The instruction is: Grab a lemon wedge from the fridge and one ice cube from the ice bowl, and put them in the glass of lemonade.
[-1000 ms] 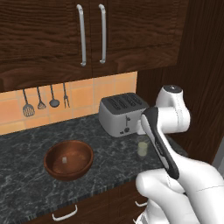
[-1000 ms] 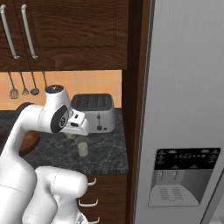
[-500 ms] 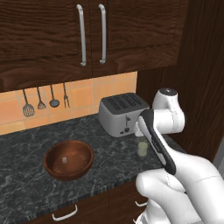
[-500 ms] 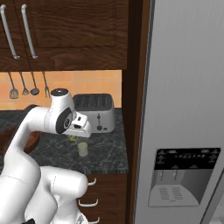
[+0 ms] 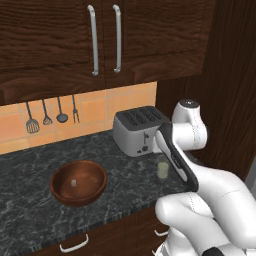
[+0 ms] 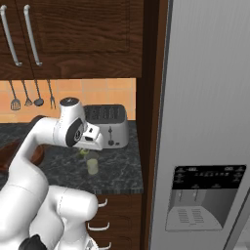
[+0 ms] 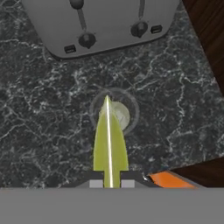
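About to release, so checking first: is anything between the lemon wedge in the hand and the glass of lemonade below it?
Nothing visible. The hand is shut on the lemon wedge, whose tip points at the open mouth of the glass of lemonade. The toaster stands behind the glass, out of the way.

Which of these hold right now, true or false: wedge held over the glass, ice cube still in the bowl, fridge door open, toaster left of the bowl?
1. The end effector holds the lemon wedge above the glass. True.
2. An ice cube lies in the bowl. True.
3. The fridge door is open. True.
4. In the left base view the toaster stands left of the bowl. False: it stands right of it.
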